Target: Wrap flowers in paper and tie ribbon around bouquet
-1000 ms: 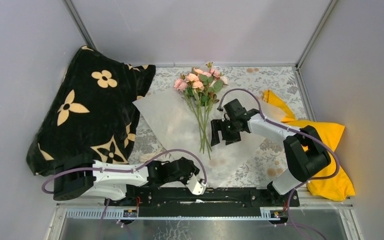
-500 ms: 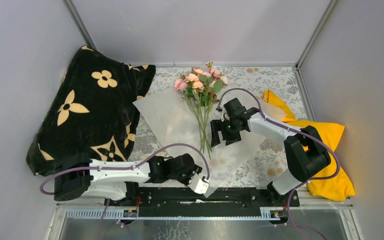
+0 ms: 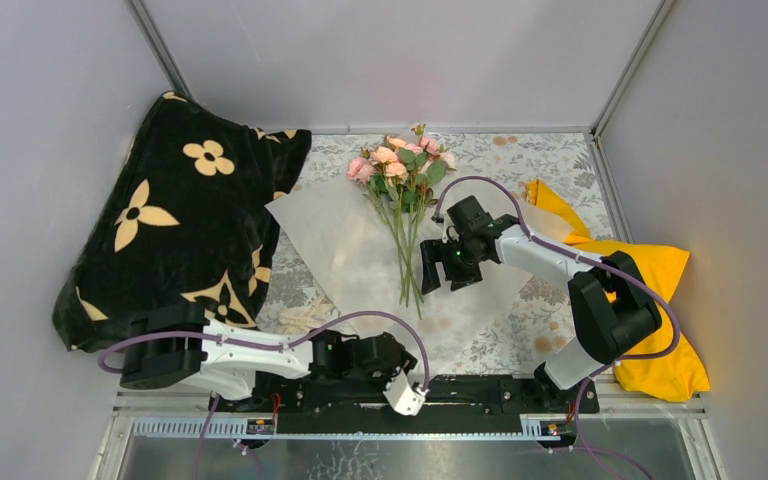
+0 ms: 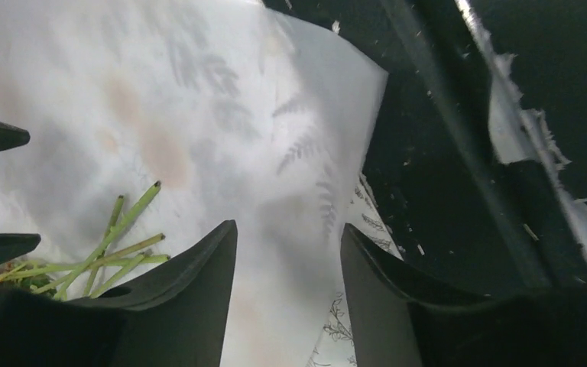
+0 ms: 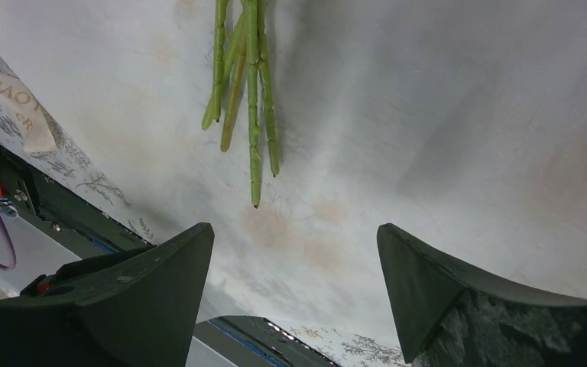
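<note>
- Top view: bright, even overhead light, faint soft shadows, sharp throughout.
- Left wrist view: dimmer and greyer; paper (image 4: 199,115) slightly soft, dark foreground blurred.
- Right wrist view: well lit, mildly washed out; flowers (image 5: 252,92) show crisp stems.

— Where did the flowers (image 3: 400,195) lie?
— On the paper (image 3: 340,250), heads past its far edge, stems toward its near corner.
— And around the paper?
— The blanket (image 3: 180,220) lay left of it, the cloth (image 3: 650,290) right of it, and the ribbon (image 3: 300,318) by its near-left edge. The right gripper (image 5: 294,237) hung over the paper, just right of the stems. The left gripper (image 4: 289,225) was at its near corner.
</note>
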Controlling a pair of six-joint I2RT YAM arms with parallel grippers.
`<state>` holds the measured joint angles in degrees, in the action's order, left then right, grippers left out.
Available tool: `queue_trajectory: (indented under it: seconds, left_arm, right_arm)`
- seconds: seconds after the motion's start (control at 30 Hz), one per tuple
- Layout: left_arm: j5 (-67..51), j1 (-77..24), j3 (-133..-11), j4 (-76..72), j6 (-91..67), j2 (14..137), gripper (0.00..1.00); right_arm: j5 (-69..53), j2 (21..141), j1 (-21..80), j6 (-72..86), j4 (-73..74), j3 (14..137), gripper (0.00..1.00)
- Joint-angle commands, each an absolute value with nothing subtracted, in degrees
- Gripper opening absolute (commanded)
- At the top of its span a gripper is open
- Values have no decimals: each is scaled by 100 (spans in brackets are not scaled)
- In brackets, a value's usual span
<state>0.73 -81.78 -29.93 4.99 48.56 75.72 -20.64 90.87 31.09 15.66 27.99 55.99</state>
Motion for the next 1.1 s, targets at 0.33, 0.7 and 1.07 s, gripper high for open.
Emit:
queue_trajectory:
  seconds: [0.33, 0.7, 1.07]
  left_arm:
    - [187, -7526, -2865, -164, 4722, 7869, 13]
    - [-1727, -6059, -3704, 866, 3274, 7256, 0]
    - [-3319, -4107, -4594, 1335, 2219, 8584, 0]
  right_arm:
    - [-2191, 8844, 3120, 1446, 2884, 5665, 87]
    - [-2120, 8958, 2828, 1161, 3007, 6198, 88]
    - [-2578, 8426, 2403, 505, 2513, 6350, 94]
